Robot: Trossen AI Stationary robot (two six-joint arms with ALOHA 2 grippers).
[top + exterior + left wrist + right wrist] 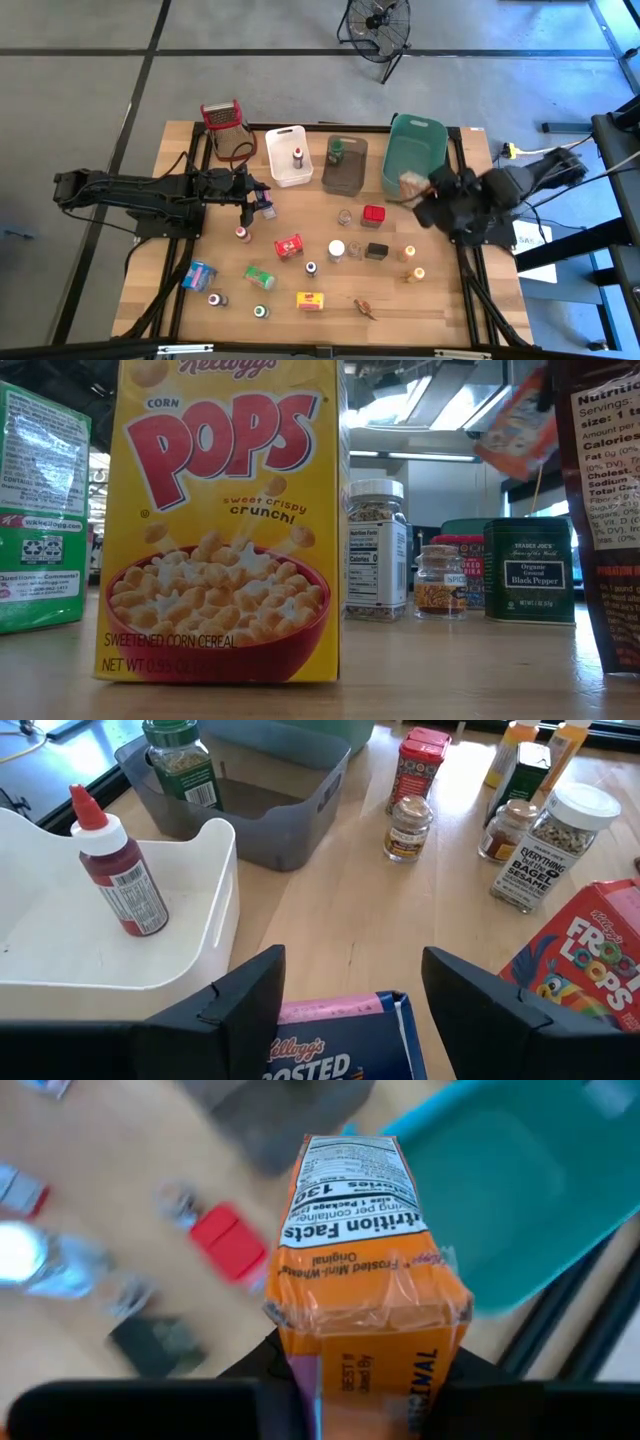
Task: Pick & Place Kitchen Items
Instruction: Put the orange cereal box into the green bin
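My right gripper [425, 195] is shut on an orange Frosted Mini-Wheats box [365, 1250] and holds it in the air at the near edge of the teal tub [428, 135]. The box also shows blurred in the low view [510, 435]. My left gripper [258, 200] hangs just near of the white tub [280, 172], part open and empty, above a small blue Kellogg's Frosted box [340, 1040]. The white tub holds a red-capped bottle [115, 870]. The grey tub [345, 175] holds a green-capped jar [180, 760]. Several small kitchen items stand on the table, among them a red box [289, 247]. My left gripper holds nothing between its two fingers; the blue box's end [300, 1020] shows on the table beyond them. The fingers slant down toward the table's right. Only that end of the box shows between them. My right gripper pinches the orange box's one end [375, 1370] between its two fingers, which slant steeply down. The box sticks out ahead of the fingers, lifted clear of table and tub.
A mesh grater with a red top [225, 125] stands at the far left. A yellow Corn Pops box [225, 520], a green box [259, 277], a seasoning jar [377, 550], a black pepper tin [530, 570] and small bottles [418, 273] are spread over the table's near half.
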